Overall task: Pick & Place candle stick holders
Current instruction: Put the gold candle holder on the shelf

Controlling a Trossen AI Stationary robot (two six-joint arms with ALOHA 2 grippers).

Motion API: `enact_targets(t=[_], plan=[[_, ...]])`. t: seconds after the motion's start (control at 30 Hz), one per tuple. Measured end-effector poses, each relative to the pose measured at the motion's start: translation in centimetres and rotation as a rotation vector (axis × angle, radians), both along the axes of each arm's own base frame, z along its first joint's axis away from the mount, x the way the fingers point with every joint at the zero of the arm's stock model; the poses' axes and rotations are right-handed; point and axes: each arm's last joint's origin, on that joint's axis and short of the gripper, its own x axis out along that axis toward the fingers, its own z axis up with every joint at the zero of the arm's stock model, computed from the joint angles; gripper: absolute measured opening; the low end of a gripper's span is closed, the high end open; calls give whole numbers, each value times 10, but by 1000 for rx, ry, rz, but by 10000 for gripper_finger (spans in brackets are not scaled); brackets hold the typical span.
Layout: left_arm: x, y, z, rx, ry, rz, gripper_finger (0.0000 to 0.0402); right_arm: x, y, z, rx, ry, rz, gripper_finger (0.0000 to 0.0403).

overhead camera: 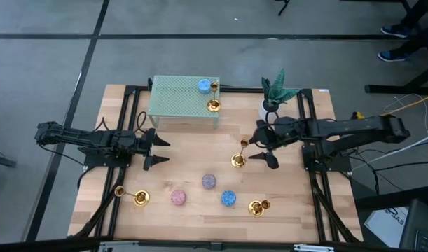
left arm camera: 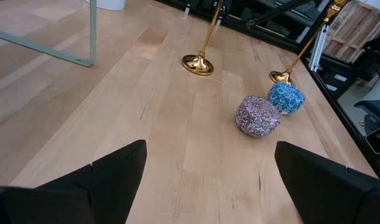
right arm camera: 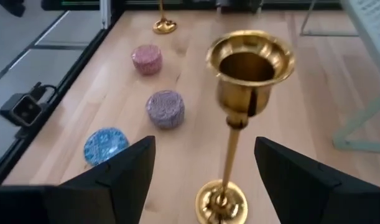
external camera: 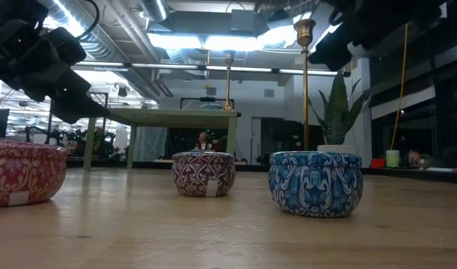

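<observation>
A gold candle stick holder [right arm camera: 232, 149] stands upright on its round base [overhead camera: 237, 161] at the table's middle right. My right gripper [right arm camera: 204, 149] is open, its fingertips just short of the stem below the cup [right arm camera: 250, 62], and touches nothing. Another holder [overhead camera: 213, 105] stands on the green stand [overhead camera: 178, 101] at the far side. Two more holders [overhead camera: 140, 198] [overhead camera: 257, 208] stand near the front edge. My left gripper [overhead camera: 154, 148] waits open at the left, above the wood.
A pink candle [overhead camera: 178, 197], a purple-grey candle [overhead camera: 209, 181] and a blue candle [overhead camera: 229, 198] sit in the near middle. Another blue candle [overhead camera: 203, 86] rests on the stand. A potted plant [overhead camera: 273, 98] stands at the far right, just behind my right arm.
</observation>
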Motion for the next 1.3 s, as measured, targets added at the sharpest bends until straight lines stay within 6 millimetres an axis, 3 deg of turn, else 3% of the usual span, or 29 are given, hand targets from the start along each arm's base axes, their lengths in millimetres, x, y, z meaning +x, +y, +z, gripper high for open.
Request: enact_targets(t=[0.23,0.53,1.07,1.2,1.3], plan=[[0,0,0,0,0,0,353,11,-3,-4,-58,-27,-94,277],[0,0,0,0,0,0,353,19,-3,-7,-55,-51,-95,265],[0,0,0,0,0,0,352,19,-2,-7,-12,-39,-85,72],[0,0,0,0,0,0,354,19,-2,-7,-13,-40,-85,40],[0,0,0,0,0,0,353,19,-2,-7,-10,-39,-86,40]])
